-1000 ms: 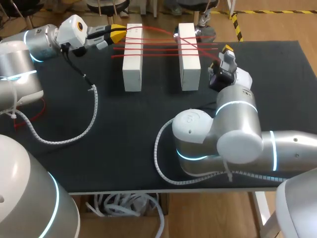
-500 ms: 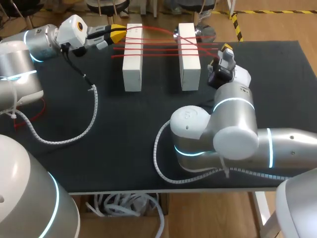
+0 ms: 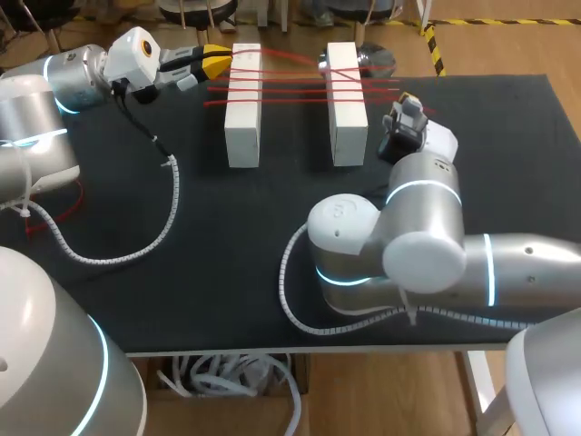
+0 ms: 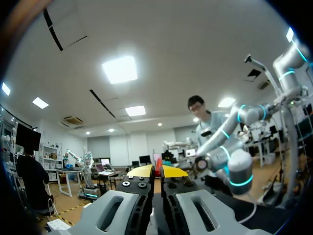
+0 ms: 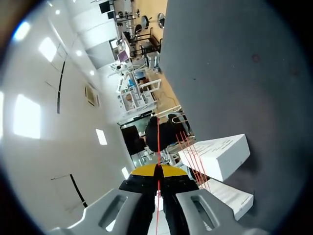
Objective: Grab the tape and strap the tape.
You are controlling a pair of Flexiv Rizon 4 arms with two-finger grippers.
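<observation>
Tape (image 3: pixel 290 88), thin and red, spans two white blocks (image 3: pixel 243 109) in several strands. Left gripper (image 3: pixel 216 62) and right gripper (image 3: pixel 410 97) each pinch it, fingertips pressed together. It looks light, limp and slippery (prone to slackening), so grip close to the blocks.

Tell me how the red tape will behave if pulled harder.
Probably thin and floppy: the red tape shows as narrow strands, straight only where stretched across the white blocks. Likely light. A hard pull by the right gripper might drag those blocks.
</observation>
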